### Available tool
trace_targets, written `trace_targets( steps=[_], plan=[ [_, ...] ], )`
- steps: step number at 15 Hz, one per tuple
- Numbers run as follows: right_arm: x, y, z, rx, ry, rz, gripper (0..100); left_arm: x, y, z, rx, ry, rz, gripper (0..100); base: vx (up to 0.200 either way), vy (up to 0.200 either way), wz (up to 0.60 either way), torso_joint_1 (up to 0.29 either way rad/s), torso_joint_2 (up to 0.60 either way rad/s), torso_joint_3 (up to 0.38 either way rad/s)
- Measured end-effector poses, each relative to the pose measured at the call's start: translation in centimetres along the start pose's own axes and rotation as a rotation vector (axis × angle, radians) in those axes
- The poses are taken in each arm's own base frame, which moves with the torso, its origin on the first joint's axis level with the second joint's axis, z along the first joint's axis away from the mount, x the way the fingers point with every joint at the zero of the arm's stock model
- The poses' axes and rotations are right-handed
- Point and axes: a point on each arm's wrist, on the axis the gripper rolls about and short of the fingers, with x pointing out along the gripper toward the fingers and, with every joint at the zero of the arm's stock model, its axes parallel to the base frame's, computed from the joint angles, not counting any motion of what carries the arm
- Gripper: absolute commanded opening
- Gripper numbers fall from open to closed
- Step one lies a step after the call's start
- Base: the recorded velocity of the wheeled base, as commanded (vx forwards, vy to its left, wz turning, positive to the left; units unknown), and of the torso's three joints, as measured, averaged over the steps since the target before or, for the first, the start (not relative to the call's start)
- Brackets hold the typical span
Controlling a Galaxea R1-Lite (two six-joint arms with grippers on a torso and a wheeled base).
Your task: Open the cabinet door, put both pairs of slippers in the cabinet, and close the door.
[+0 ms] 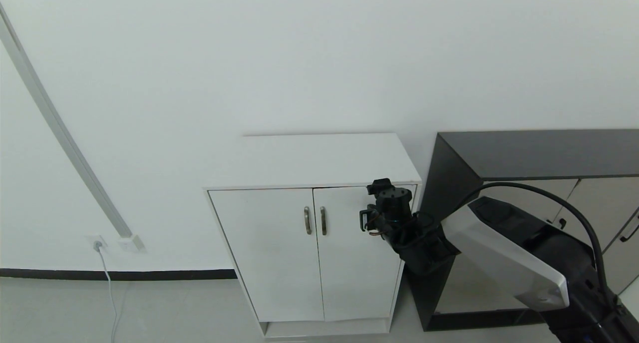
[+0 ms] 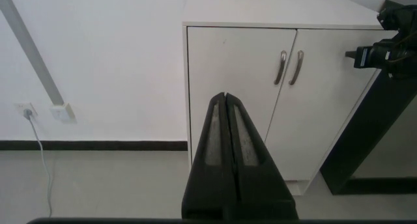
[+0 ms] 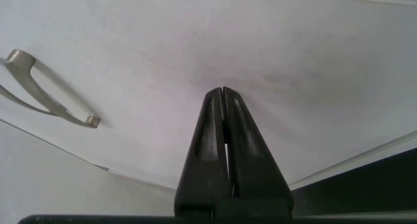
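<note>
Standing cabinet (image 1: 319,158): white, two doors, centre to lower centre of the head view, back against the white wall, base on the grey floor (image 1: 100,310)
Doors: left door (image 1: 279,263) and right door (image 1: 357,278) both shut, edges meeting down the middle
Handles: left handle (image 1: 308,220) and right handle (image 1: 323,220), slim metal bars, upright, side by side at the seam in the upper half of the doors
Right fingers (image 3: 212,139): pressed together at the tips, holding nothing; middle right of the head view, in front of the upper part of the right door, between the right handle and the cabinet's outer edge; whether they touch the door cannot be told
Left fingers (image 2: 212,139): closed flat against each other, empty, well apart from the cabinet and pointed toward the left door
Black cabinet (image 1: 524,153): just beside the white one, right of the head view
Socket (image 1: 99,243): lower left on the wall, white cable (image 1: 111,293) hanging to the floor
Grey strip (image 1: 55,123): slanting down the wall, upper left to the socket
</note>
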Motion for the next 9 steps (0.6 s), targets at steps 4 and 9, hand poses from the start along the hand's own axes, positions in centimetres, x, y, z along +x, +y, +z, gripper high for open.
trace_targets(
  steps=[4, 9],
  plan=[
    [0.54, -0.35, -0.34, 0.000, 0.005, -0.009, 0, 0.00, 0.00, 0.00, 0.000, 0.000, 0.000, 0, 0.000, 0.000, 0.00, 0.000, 0.00, 0.000],
    [0.81, -0.41, -0.50, -0.002, 0.011, -0.014, 0, 0.00, 0.00, 0.00, 0.000, 0.000, 0.000, 0, 0.000, 0.000, 0.00, 0.000, 0.00, 0.000]
  ],
)
